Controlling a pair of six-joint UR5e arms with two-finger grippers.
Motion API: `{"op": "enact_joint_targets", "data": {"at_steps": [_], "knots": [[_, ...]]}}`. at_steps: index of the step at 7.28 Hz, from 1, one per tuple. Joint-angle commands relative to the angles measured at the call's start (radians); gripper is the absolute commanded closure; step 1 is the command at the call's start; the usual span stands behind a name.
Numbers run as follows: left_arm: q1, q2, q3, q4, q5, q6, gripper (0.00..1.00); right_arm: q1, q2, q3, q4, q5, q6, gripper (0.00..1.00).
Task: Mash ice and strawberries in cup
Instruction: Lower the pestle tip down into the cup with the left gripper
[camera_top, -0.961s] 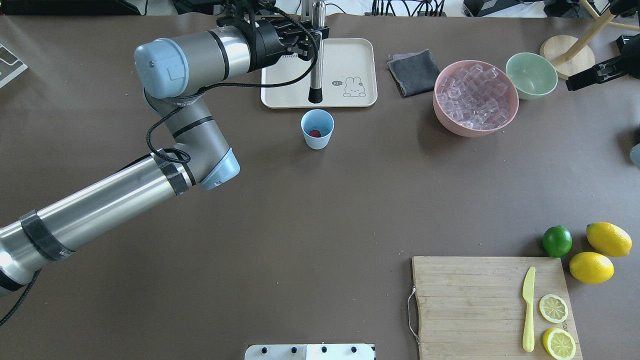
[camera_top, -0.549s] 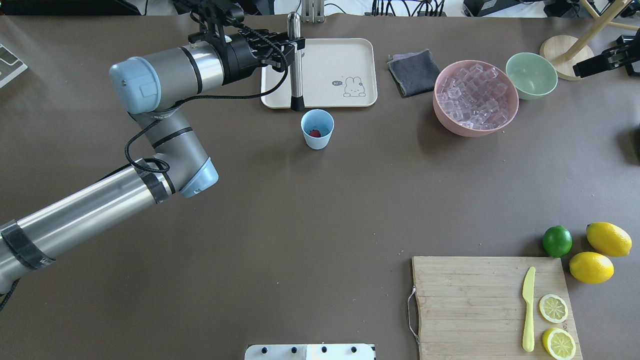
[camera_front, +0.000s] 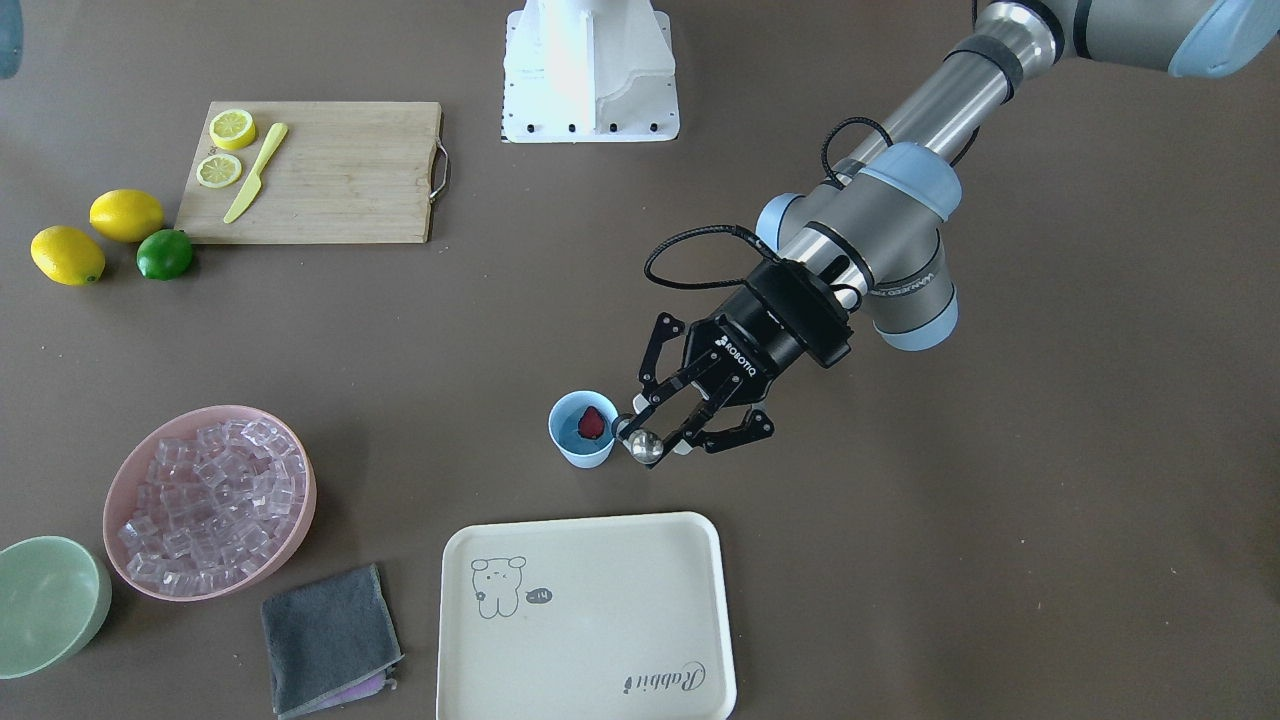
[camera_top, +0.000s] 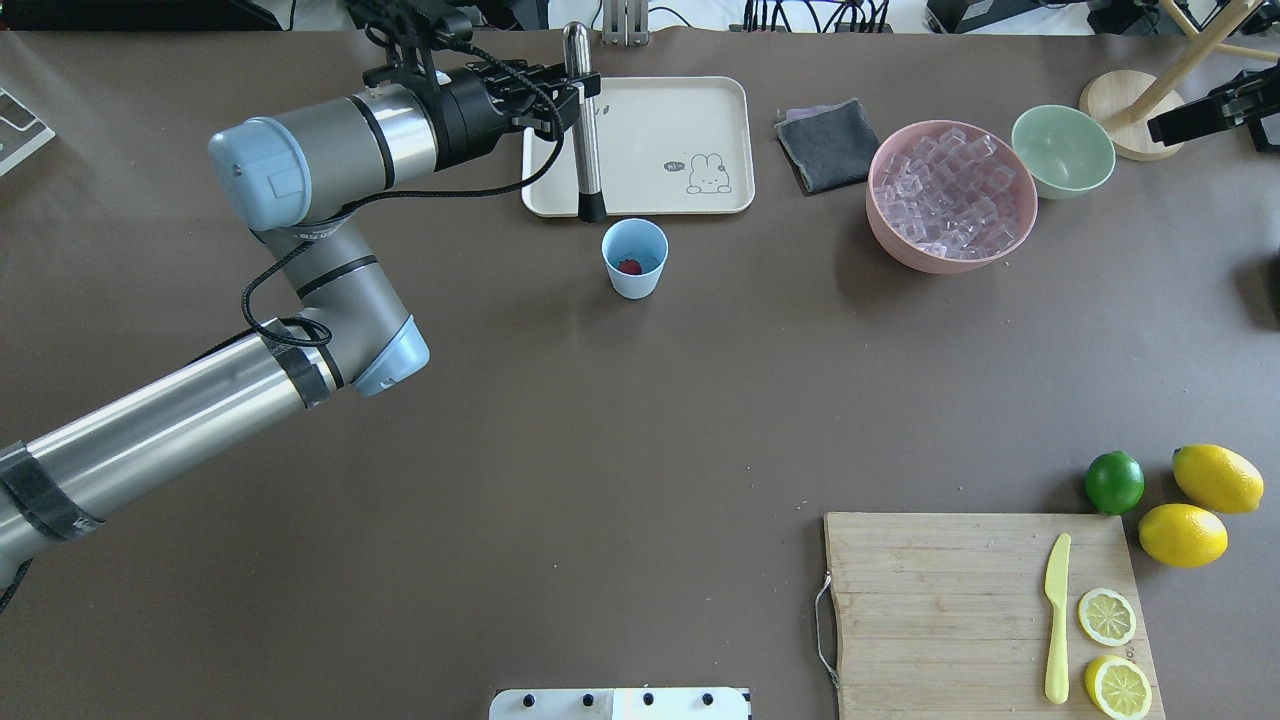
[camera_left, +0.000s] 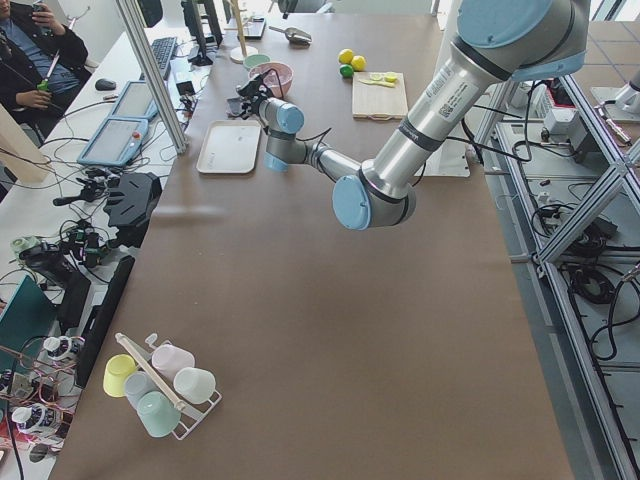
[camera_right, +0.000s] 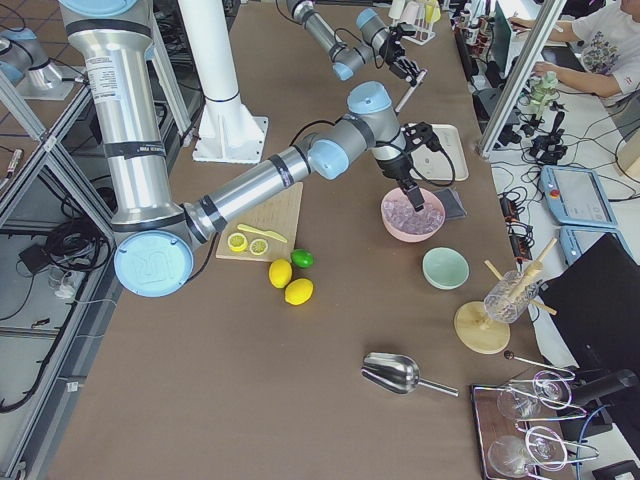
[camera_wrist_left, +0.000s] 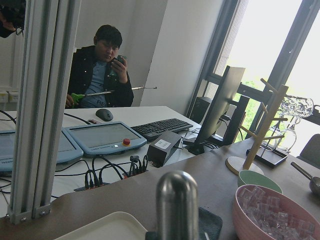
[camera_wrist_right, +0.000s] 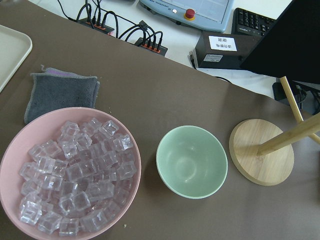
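The light-blue cup (camera_top: 634, 258) stands on the table just in front of the tray, but behind it in the front-facing view (camera_front: 582, 432). The red strawberry (camera_top: 629, 266) lies inside it (camera_front: 594, 421); only it shows in the cup. The ice (camera_top: 950, 188) fills the pink bowl (camera_top: 905, 250), also in the right wrist view (camera_wrist_right: 75, 185). My left gripper (camera_top: 578, 100) (camera_front: 665, 440) is shut on a steel muddler (camera_top: 585, 150), upright, its black tip beside the cup and outside it. My right gripper (camera_top: 1205, 115) is high above the green bowl; its jaws are unclear.
A cream tray (camera_top: 700, 110) sits behind the cup. A grey cloth (camera_top: 828, 145), a pale-green bowl (camera_top: 1062, 150) and a wooden stand (camera_top: 1130, 110) stand at the back right. A cutting board (camera_top: 950, 600) with knife and lemon halves, a lime (camera_top: 1114, 482) and two lemons are front right.
My left gripper has carried the muddler leftward in the overhead view, from over the tray's middle to its left edge. My right gripper has shifted up and to the right.
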Motion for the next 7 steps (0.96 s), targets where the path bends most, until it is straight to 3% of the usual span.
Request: {"op": "enact_joint_targets", "data": {"at_steps": [1,7], "knots": [[0.01,-0.008,-0.001,0.0,0.004,-0.005,1.0,0.0,0.0,0.001,0.0,-0.009,0.0,0.0],[0.061,-0.033,0.013,0.008,0.042,-0.002,1.0,0.002,-0.022,0.007,0.0,-0.032,0.002,0.0]]}}
